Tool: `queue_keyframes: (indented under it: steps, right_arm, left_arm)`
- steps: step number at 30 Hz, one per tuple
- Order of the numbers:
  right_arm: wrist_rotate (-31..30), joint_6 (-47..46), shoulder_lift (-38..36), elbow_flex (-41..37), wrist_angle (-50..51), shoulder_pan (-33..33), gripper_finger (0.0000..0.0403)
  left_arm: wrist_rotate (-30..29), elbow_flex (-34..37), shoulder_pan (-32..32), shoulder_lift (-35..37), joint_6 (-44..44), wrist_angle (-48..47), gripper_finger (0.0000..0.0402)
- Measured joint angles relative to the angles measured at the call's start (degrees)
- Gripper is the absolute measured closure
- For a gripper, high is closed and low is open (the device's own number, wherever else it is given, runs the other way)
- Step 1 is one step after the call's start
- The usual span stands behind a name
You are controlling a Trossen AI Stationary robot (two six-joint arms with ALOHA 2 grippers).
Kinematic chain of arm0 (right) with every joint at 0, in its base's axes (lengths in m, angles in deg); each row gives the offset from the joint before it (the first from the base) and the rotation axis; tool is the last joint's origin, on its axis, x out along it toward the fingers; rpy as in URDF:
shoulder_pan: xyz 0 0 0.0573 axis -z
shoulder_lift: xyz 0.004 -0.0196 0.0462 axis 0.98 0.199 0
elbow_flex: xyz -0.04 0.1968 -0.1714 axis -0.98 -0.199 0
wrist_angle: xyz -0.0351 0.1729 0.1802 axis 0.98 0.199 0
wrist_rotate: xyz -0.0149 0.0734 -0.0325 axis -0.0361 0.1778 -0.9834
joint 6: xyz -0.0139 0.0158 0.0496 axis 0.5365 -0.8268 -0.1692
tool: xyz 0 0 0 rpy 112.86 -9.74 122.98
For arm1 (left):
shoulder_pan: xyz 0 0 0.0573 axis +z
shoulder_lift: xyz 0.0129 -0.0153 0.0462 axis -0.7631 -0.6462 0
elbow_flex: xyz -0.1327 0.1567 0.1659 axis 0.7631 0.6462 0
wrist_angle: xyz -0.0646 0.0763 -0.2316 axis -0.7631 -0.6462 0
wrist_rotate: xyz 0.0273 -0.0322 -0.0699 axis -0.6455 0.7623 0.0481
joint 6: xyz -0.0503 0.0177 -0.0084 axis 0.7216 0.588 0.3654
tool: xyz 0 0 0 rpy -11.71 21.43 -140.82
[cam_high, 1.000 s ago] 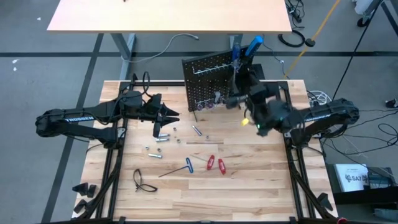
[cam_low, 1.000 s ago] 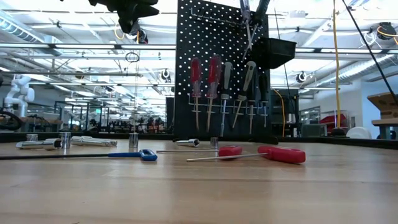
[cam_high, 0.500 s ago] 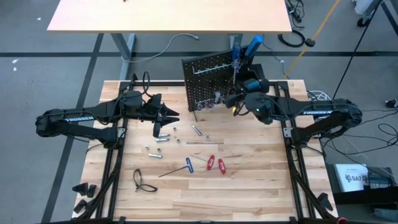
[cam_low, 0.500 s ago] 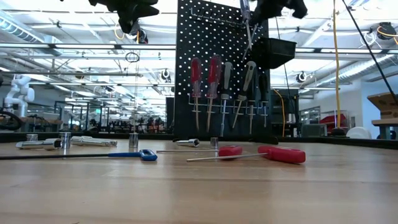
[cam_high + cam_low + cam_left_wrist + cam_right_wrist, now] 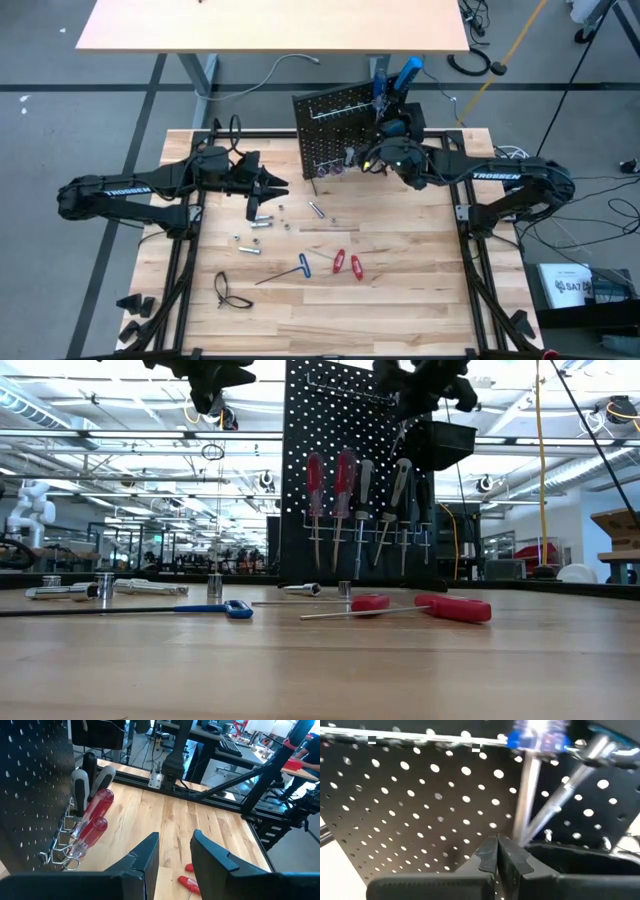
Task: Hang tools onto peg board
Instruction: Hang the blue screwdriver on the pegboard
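The peg board (image 5: pixel 335 130) stands upright at the table's far edge. Red and grey-handled screwdrivers (image 5: pixel 345 485) hang in its lower rail, and blue-handled screwdrivers (image 5: pixel 537 740) hang from its top rail. On the table lie a blue T-handle key (image 5: pixel 303 265), two red screwdrivers (image 5: pixel 348 265) and small silver bits (image 5: pixel 260 220). My right gripper (image 5: pixel 497 851) is shut with nothing between its fingers, close in front of the board's upper right part (image 5: pixel 368 160). My left gripper (image 5: pixel 175 851) hangs open above the table's left half (image 5: pixel 280 186), holding nothing.
A black bin (image 5: pixel 440 445) hangs at the board's right side, just beside my right gripper. A black looped thing (image 5: pixel 228 290) lies near the front left of the table. Bare wood lies between the loose tools and the near edge.
My right gripper has swung from the right of the board toward its face, going left and down, and has turned to point at the board. The tools and my left arm have kept still.
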Motion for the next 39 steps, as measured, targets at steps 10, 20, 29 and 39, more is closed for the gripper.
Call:
queue_keyframes:
  steps: [10, 20, 29, 39]
  right_arm:
    - [2.5, 4.8, 2.2, 0.0, -5.4, 0.9, 0.0403]
    - [13.6, 15.8, 1.0, 0.0, -10.5, 0.4, 0.0403]
    - [23.7, 12.3, -6.0, 0.0, -1.2, -0.6, 0.0403]
    - [7.2, 10.4, -10.3, 0.0, 0.8, 0.8, 0.0403]
  left_arm:
    - [0.0, 0.0, 0.0, 0.0, 0.0, 0.0, 0.0288]
    - [0.0, 0.0, 0.0, 0.0, -0.1, -0.1, 0.0288]
    - [2.5, 0.0, 0.0, 0.0, 0.0, -0.8, 0.0288]
    - [2.5, 0.0, 0.0, 0.0, -1.9, -1.8, 0.0288]
